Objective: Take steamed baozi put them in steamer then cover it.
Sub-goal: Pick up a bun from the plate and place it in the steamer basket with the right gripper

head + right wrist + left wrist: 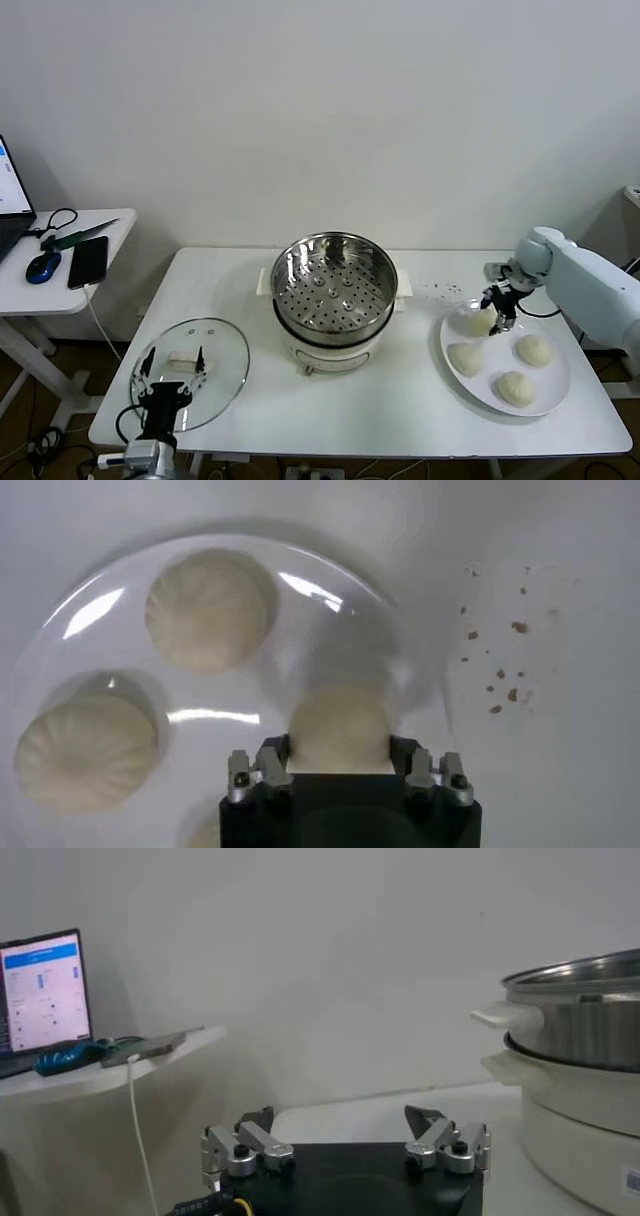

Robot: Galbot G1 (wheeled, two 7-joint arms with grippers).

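Right gripper pinches the back-left bun on the plate, 3 others beside it. It should lift straight up w/o squeezing harder, then carry to the steamer mid-table. Left gripper waits over the lid, fingers spread.

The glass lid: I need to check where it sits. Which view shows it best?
The head view: the glass lid lies flat on the table, left of the steamer, under the open left gripper. Neither wrist view shows it.
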